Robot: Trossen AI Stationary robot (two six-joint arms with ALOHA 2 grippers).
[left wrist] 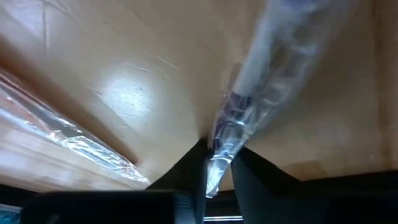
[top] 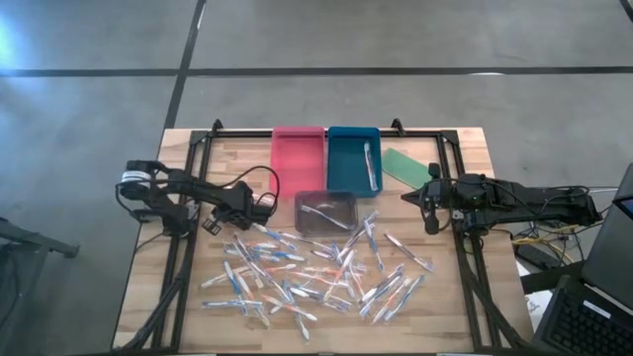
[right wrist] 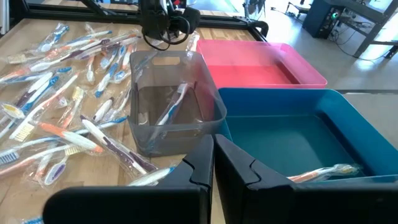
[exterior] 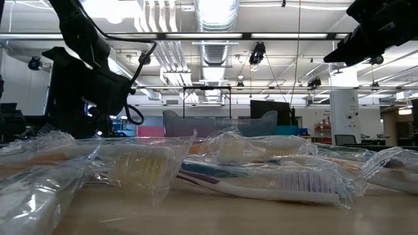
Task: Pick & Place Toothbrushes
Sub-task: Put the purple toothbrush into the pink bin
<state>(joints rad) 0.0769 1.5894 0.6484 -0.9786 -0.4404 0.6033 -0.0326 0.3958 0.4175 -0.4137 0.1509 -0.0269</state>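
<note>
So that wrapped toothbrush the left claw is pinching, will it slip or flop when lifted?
Probably a bit slippery: the left gripper pinches the wrapped toothbrush by the loose clear wrapper at its end, and that film looks glossy. The brush inside likely stays stiff, though it may dangle. It looks light.

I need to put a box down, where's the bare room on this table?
Bare wood lies left of the red tray, and along the table's front right corner. Crowded: the toothbrushes pile across the middle front, below the grey bin.
</note>
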